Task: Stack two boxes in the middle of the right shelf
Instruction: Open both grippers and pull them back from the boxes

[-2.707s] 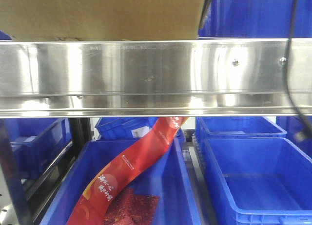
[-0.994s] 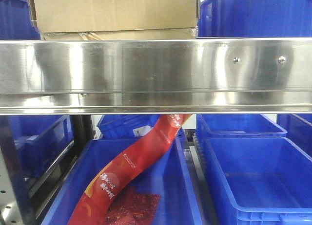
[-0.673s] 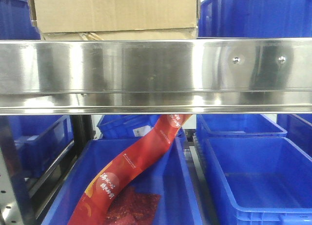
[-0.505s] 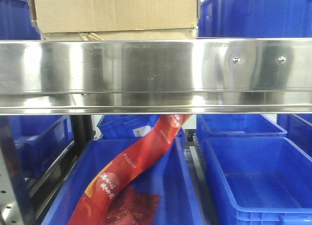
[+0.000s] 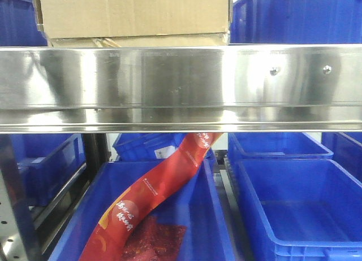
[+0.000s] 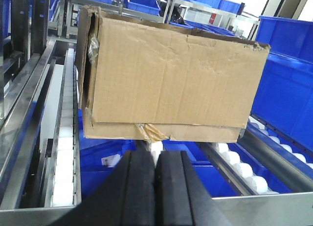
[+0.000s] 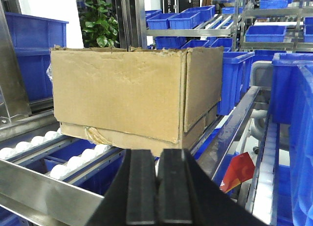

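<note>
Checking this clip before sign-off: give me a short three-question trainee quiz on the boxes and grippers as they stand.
1. True or false: the tall box rests on the flat box.
2. What do the boxes sit on: A rollers, B carpet, C bin floor?
3. The left gripper and right gripper are both ____.

Key: 1 true. 2 A; they span the roller tracks behind the steel shelf rim. 3 shut, holding nothing, drawn back from the boxes.
</note>
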